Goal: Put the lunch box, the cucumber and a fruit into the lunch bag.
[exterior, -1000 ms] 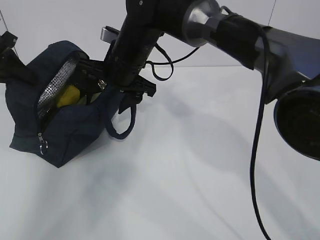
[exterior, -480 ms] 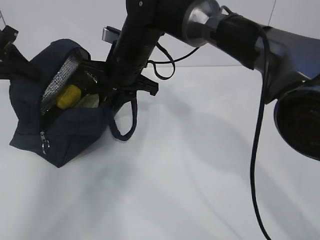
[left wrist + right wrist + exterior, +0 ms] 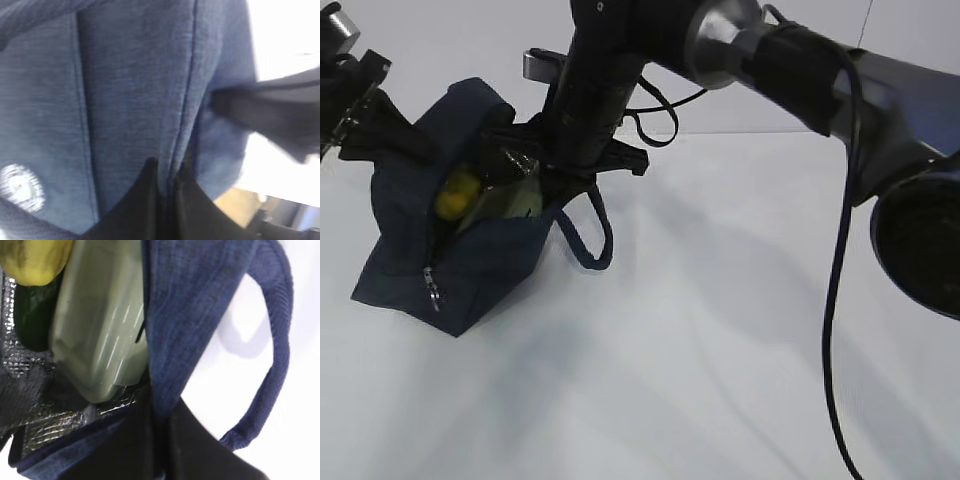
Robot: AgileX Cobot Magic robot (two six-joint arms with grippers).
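The boxy dark navy fabric lunch bag (image 3: 455, 260) sits on the white surface (image 3: 720, 330), already holding the pale sage-lidded lunch box (image 3: 100, 325), dark green cucumber (image 3: 32, 315) and yellow lemon-shaped fruit (image 3: 457, 192). Both end effectors, left (image 3: 165, 182) and right (image 3: 160, 425), are clenched on its soft wall, 1 on each side. The cloth looks limp and will probably sag under its load, so the stitched rim or loop handle (image 3: 275, 340) is the firmer hold.

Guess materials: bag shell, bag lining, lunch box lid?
Lunch bag shell: woven navy fabric, matte; the weave texture shows in both wrist views.
Lining: silver quilted foil-like film, judging by its glinting grid.
Lunch box lid: likely plastic, pale sage green, smooth and semi-gloss, with streaky light reflections and rounded molded corners.
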